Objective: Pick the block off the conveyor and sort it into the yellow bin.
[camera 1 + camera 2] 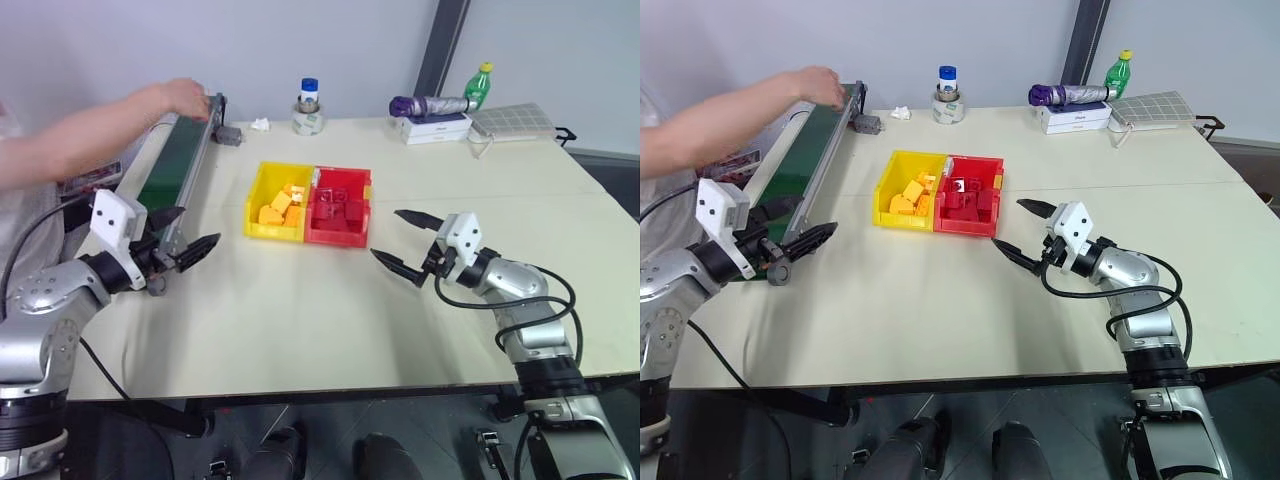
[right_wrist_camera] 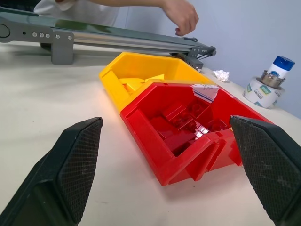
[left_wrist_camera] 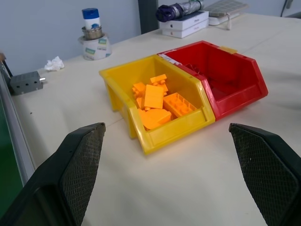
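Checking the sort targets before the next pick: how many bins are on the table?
2. The yellow bin sits right of the conveyor and holds orange-yellow blocks. The red bin is joined to its right side and holds red blocks. None looks hidden.

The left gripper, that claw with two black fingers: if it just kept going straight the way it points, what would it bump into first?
Most likely the yellow bin. The left gripper, fingers open and empty, points across bare table toward the bin's near wall, the red bin beside it. Depth is hard to judge, so it might pass just above the rim.
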